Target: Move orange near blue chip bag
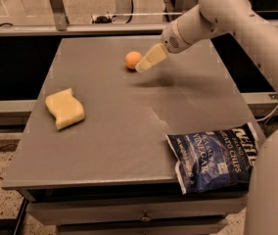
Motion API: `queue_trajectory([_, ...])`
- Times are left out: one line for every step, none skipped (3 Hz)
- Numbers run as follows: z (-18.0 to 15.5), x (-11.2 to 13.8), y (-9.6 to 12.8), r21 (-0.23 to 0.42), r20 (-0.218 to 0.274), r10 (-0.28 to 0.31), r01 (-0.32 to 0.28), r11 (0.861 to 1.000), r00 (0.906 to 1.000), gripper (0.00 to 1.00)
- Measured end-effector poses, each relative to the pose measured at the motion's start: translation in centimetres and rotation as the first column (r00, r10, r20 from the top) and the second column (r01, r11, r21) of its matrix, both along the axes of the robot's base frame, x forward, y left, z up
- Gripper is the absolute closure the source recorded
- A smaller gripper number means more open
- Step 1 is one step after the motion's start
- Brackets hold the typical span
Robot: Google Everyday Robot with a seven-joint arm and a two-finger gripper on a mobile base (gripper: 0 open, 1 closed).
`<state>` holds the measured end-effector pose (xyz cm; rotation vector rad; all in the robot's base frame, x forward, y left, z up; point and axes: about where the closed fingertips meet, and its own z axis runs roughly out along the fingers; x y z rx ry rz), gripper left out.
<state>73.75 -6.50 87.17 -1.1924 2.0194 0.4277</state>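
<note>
The small round orange (pixel 132 59) sits on the grey table (pixel 129 131) toward the far middle. My gripper (pixel 144 65) reaches in from the upper right, its pale fingers (pixel 151 58) pointing down-left, tips just right of the orange and very close to it. The blue chip bag (pixel 215 156) lies flat at the table's near right corner, partly over the edge, far from the orange.
A pale yellow wavy sponge (pixel 64 108) lies on the left side of the table. My white arm (pixel 237 13) crosses the upper right. A metal rail and posts (pixel 56 9) stand behind the table. A white body part (pixel 273 190) fills the lower right corner.
</note>
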Motion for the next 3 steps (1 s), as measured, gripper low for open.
queue_trajectory([-0.8, 1.0, 2.4, 0.061, -0.027, 0.003, -0.001, 0.998, 0.9996, 0.00])
queue_trajectory([-1.8, 1.4, 4.6, 0.081, -0.027, 0.022, -0.019, 0.997, 0.9994, 0.00])
queue_trajectory([-2.6, 1.4, 6.1, 0.088, -0.020, 0.047, -0.045, 0.995, 0.9987, 0.15])
